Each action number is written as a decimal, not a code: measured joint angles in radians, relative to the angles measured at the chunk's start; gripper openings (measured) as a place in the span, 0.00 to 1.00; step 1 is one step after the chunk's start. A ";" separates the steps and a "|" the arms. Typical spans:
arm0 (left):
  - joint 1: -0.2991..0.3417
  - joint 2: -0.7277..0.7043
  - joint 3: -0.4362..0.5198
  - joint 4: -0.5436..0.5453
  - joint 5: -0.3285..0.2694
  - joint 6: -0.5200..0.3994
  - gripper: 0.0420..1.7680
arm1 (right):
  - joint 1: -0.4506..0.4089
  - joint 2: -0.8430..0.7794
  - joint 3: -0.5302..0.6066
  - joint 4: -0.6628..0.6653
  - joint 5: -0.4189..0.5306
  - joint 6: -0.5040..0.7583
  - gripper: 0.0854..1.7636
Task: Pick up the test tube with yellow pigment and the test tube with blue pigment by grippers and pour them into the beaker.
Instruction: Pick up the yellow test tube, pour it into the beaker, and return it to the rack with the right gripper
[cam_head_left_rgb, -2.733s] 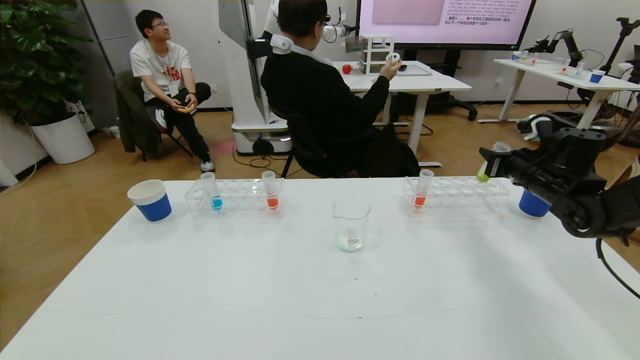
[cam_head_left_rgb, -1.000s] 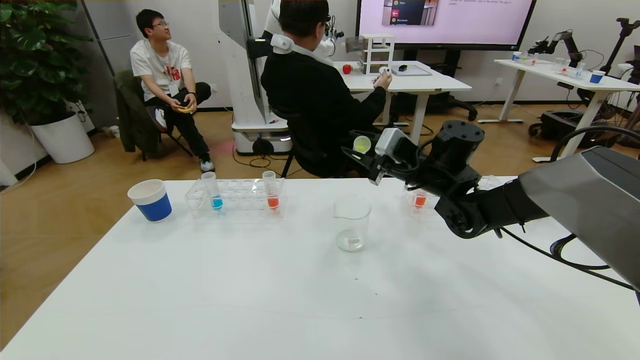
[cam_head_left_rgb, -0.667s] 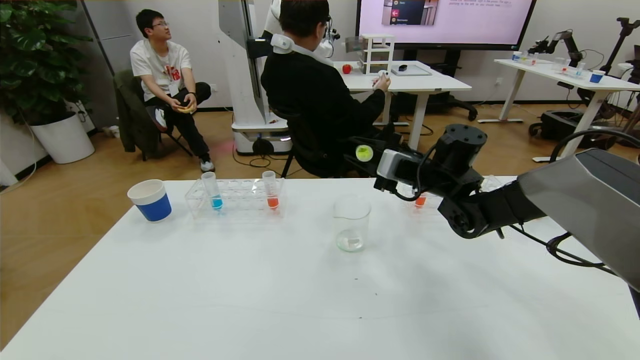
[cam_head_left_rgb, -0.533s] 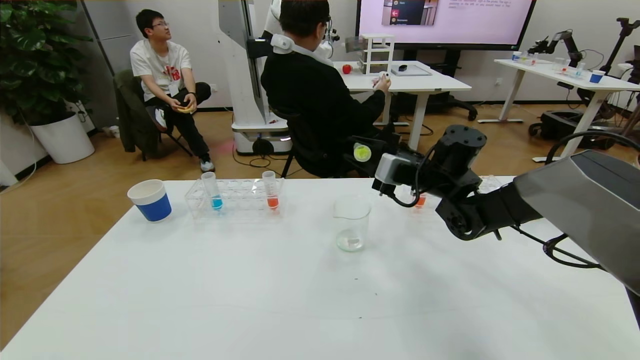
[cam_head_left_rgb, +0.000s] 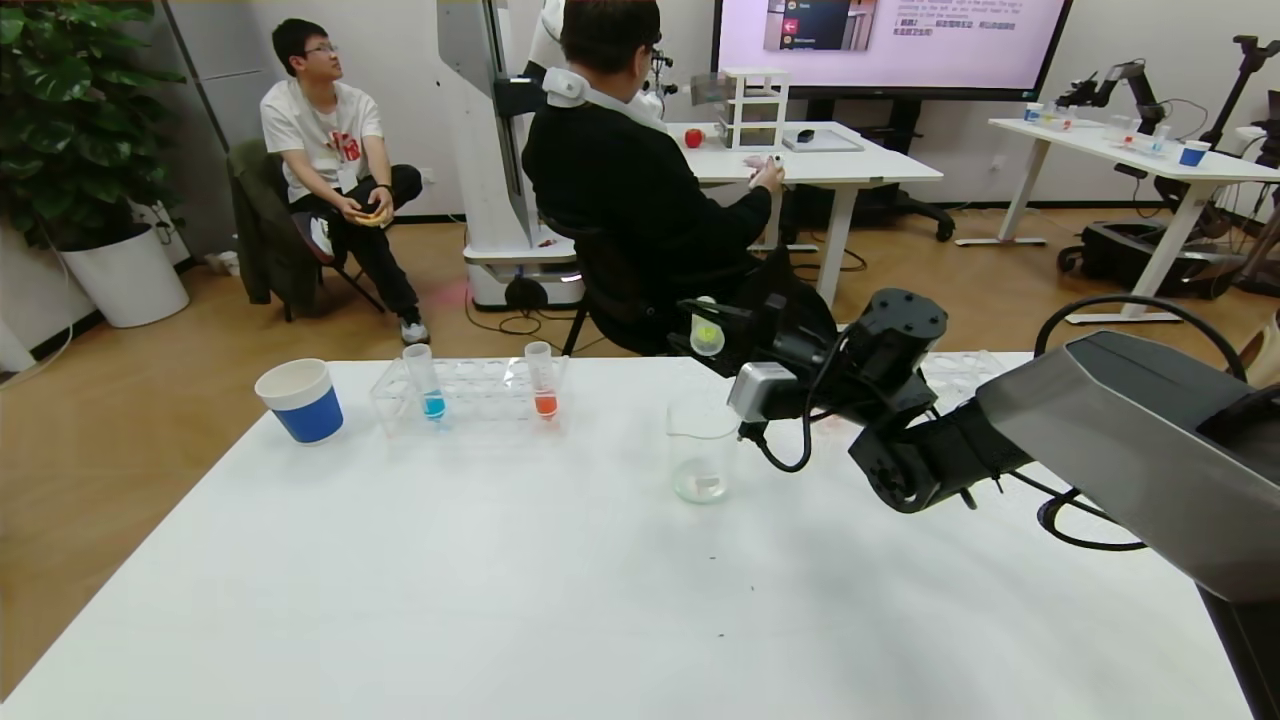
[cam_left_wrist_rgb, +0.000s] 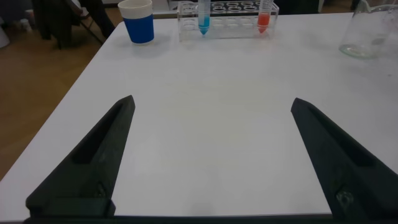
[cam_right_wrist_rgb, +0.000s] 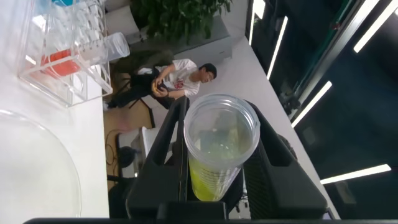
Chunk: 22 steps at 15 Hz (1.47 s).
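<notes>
My left pincer (cam_left_wrist_rgb: 208, 155) hangs low over the near part of the white table (cam_head_left_rgb: 560, 600), its fingers spread wide with nothing between them. Farther out, near the table's middle, stands the beaker (cam_head_left_rgb: 703, 447). My right pincer (cam_head_left_rgb: 712, 335) reaches in from the right and hovers just above and behind the beaker's rim, clamped on the yellow tube (cam_head_left_rgb: 706, 328), which is tipped over so its open mouth faces my wrist camera, yellow-green liquid (cam_right_wrist_rgb: 208, 177) lying along its wall. At the far left, the blue tube (cam_head_left_rgb: 425, 382) stands upright in a clear rack (cam_head_left_rgb: 470, 397) beside an orange tube (cam_head_left_rgb: 541, 380), with a blue cup (cam_head_left_rgb: 300, 400) just left of the rack.
</notes>
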 joint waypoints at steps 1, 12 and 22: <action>0.000 0.000 0.000 0.000 0.000 0.000 0.99 | -0.004 0.005 0.000 -0.001 0.016 -0.022 0.26; 0.000 0.000 0.000 0.000 0.000 0.000 0.99 | -0.023 0.039 -0.002 -0.009 0.035 -0.207 0.26; 0.000 0.000 0.000 0.000 0.000 0.000 0.99 | -0.035 0.034 -0.004 -0.010 0.033 -0.355 0.26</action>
